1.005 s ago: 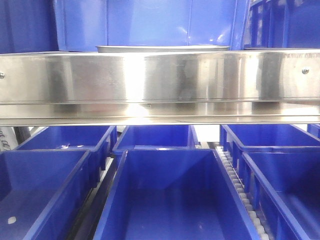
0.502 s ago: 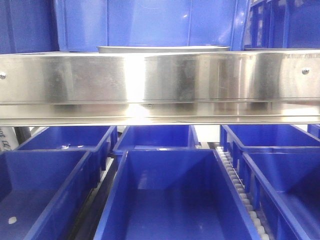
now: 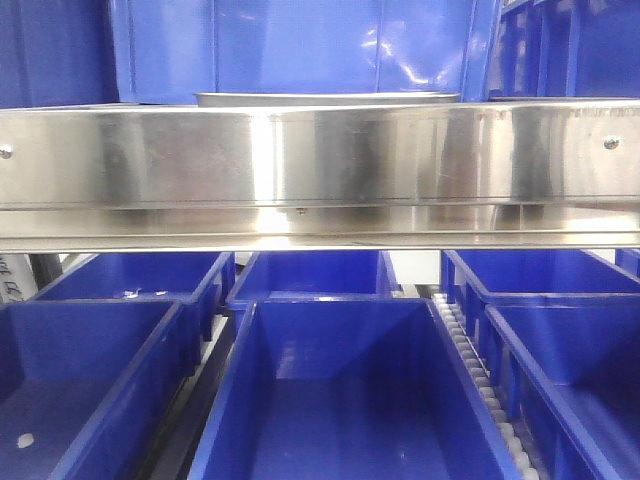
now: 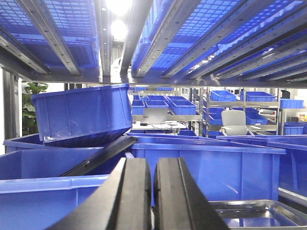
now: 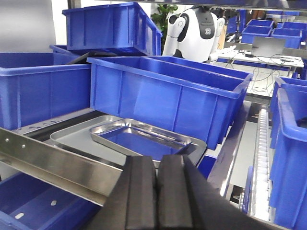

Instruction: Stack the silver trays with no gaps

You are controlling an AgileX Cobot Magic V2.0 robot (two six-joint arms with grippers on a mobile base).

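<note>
Blue bins sit in rows below a long steel band, a white roller track runs between two, and a white humanoid figure stands behind.

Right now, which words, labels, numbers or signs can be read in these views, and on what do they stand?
None can be read.
White label at the front view's left edge, under the steel band: dark marks, cut off, unreadable.
Steel band, top right: possible faint lettering, too blurred.
White humanoid robot, chest badge: too small.
Silver trays: no marking shows.
</note>
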